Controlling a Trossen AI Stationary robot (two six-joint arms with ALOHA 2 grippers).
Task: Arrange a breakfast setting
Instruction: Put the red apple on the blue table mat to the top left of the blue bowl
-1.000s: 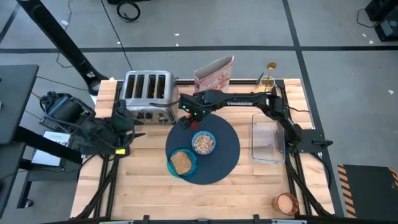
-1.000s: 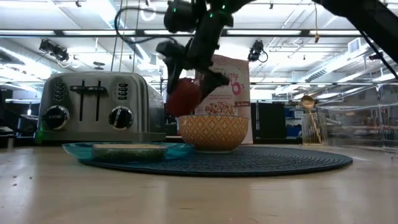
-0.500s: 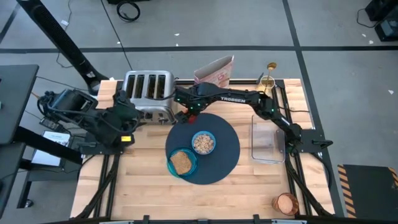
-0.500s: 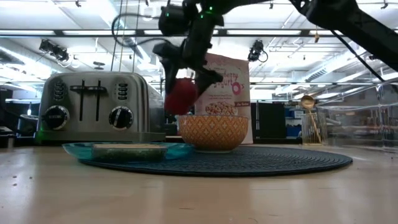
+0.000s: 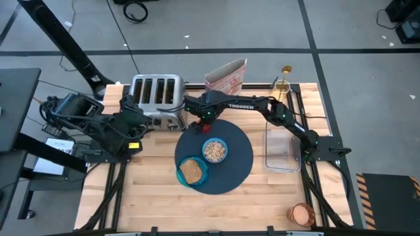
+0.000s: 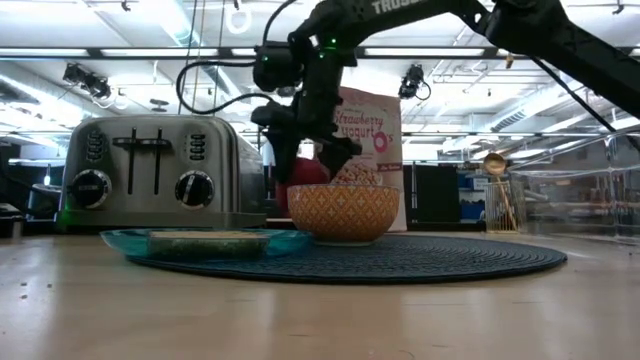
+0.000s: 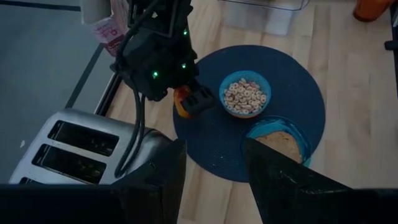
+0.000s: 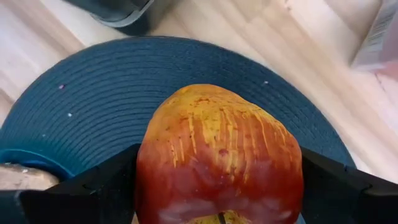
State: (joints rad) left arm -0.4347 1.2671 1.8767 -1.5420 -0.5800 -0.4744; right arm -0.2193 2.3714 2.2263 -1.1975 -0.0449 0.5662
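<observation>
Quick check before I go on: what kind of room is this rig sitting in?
Most likely a robotics lab or workshop, not a kitchen. The wooden table stands on a bare grey floor with loose cables, and the low view shows open ceiling strip lights and more equipment behind the toaster.

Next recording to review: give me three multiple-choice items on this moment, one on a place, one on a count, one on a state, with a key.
1. Where does the toast slice lie?
A. in the toaster
B. on the small teal plate
C. in the clear container

2. How many slots show on top of the toaster?
A. two
B. four
C. six

3. What is the right gripper doing?
A. holding the red fruit over the mat
B. hanging empty
C. gripping the spoon

Key: 1 B, the high view shows the toast on the plate; 2 B, four slots show from above; 3 A, the right wrist view shows the fruit between the fingers above the mat.
</observation>
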